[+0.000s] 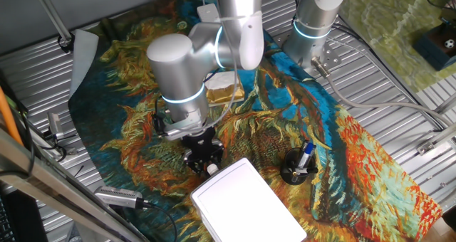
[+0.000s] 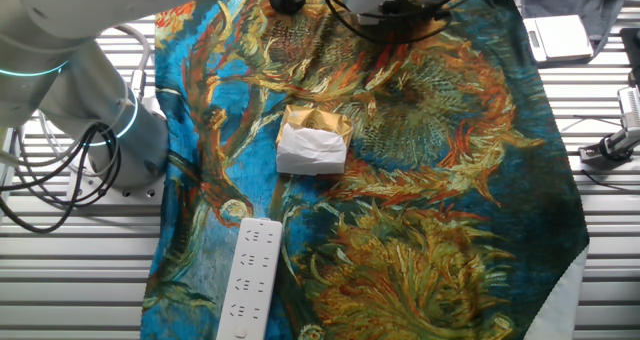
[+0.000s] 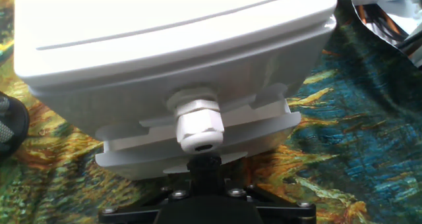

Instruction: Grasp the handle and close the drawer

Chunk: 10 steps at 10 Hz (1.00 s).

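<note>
The white smooth-topped box [image 1: 246, 203] stands at the front of the painted cloth. In the hand view it fills the upper frame [image 3: 171, 46]. A narrow white ledge sticks out a little at its base. The handle [image 3: 200, 128], a small white rounded knob, sits in the middle of the drawer front and also shows in one fixed view [image 1: 211, 169]. My gripper [image 1: 205, 160] is right against the knob. In the hand view its fingertips [image 3: 204, 166] form one dark lump just under the knob, not on either side of it.
A gold-and-white wrapped block [image 1: 224, 87] lies behind the arm and shows mid-cloth in the other fixed view [image 2: 312, 140]. A black cup with pens [image 1: 299, 165] stands right of the box. A white power strip [image 2: 250, 278] lies on the cloth edge.
</note>
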Each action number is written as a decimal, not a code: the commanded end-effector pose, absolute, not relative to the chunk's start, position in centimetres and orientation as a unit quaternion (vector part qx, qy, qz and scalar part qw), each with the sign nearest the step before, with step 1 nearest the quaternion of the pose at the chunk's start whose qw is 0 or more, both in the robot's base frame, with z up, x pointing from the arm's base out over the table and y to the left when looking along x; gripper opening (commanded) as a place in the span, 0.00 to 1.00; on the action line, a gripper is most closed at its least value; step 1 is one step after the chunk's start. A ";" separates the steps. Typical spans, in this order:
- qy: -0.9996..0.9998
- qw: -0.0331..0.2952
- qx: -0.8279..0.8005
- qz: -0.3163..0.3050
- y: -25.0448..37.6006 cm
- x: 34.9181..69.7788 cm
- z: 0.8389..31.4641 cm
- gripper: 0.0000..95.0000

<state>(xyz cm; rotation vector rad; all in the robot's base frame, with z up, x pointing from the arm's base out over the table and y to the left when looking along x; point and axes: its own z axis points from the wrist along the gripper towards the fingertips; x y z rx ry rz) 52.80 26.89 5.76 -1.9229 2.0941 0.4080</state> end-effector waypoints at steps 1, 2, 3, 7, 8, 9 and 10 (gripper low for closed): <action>0.718 0.136 -0.669 0.138 26.8 52.8 5.7 0.40; 0.715 0.139 -0.671 0.137 26.8 52.8 5.7 0.60; 0.714 0.141 -0.673 0.135 26.8 52.8 5.7 0.80; 0.707 0.147 -0.680 0.127 26.7 52.8 5.7 0.80; 0.706 0.147 -0.682 0.125 26.6 52.8 5.8 0.80; 0.706 0.146 -0.682 0.125 26.2 52.8 5.9 0.80; 0.706 0.145 -0.682 0.124 25.9 52.8 5.9 0.80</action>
